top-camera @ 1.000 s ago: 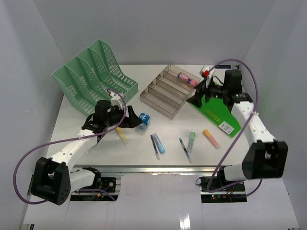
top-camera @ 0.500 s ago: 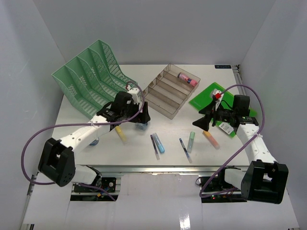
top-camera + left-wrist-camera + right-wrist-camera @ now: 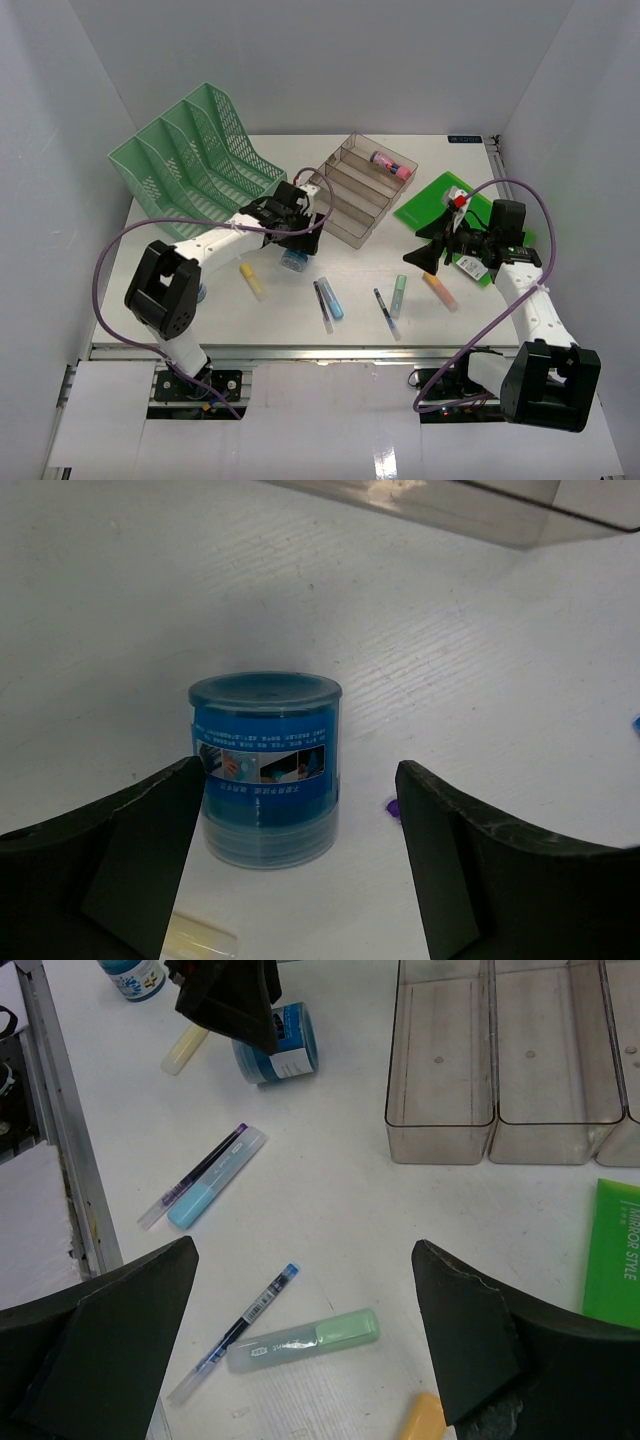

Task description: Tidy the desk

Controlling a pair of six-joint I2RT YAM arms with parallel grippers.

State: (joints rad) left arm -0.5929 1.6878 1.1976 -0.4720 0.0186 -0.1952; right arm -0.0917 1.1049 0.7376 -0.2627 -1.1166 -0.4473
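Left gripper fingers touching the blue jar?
Cannot tell. Left wrist view: white desk shows between the blue jar and one finger; the other finger overlaps its edge.

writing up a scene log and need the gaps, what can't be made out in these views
Left wrist: print on the blue tub is too small to read; a purple speck is mostly behind a finger of the left gripper.
Right wrist: the orange marker is cut off by the bottom edge, the green pad by the right edge.
Top external: the left gripper covers part of the blue tub.
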